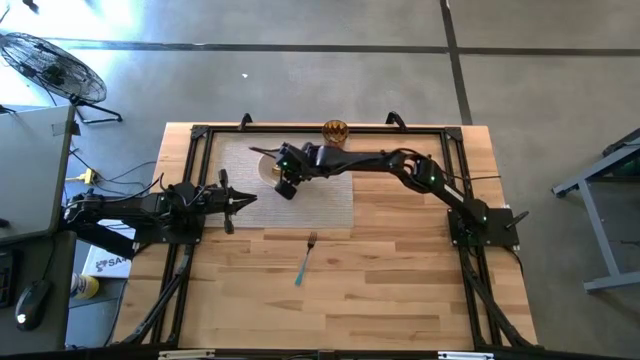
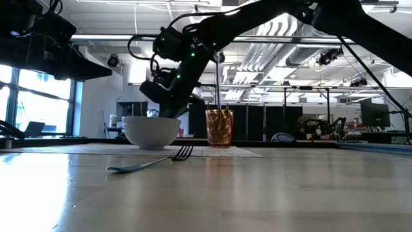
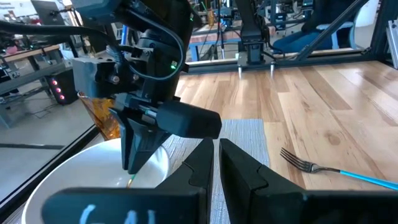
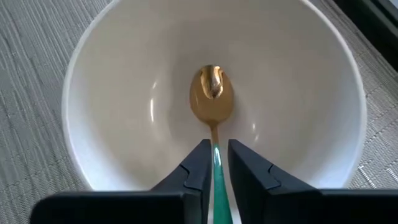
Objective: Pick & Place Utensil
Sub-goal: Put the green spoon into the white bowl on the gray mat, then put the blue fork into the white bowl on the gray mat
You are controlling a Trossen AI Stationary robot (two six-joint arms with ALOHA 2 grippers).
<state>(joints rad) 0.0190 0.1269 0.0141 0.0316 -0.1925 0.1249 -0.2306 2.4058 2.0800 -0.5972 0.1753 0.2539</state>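
Note:
A white bowl (image 1: 267, 166) (image 4: 109, 118) stands on a grey placemat (image 1: 322, 197) at the table's far middle. My right gripper (image 4: 215, 144) (image 1: 281, 174) hangs over the bowl, pointing down, shut on a spoon with a gold bowl (image 4: 212, 93) and a green handle. A fork (image 1: 305, 258) (image 2: 153, 162) with a blue handle lies flat on the bare wood nearer me. An orange cup (image 1: 335, 130) (image 2: 219, 127) stands on the mat's far right corner. My left gripper (image 1: 247, 199) (image 3: 216, 148) waits shut, over the left part of the mat. My right gripper pinches the spoon's green handle (image 4: 216, 163) between its two fingers, coming from above and pointing down, with the fingers lying along the handle. The spoon hangs below the fingers with its gold bowl inside the white bowl; whether it rests on the bottom I cannot tell.
The table's black frame rails (image 1: 195, 160) run along its left, far and right sides. Bare wood lies around the fork and toward the near edge. A fan (image 1: 50, 65) and a side desk stand on the floor off the table's left.

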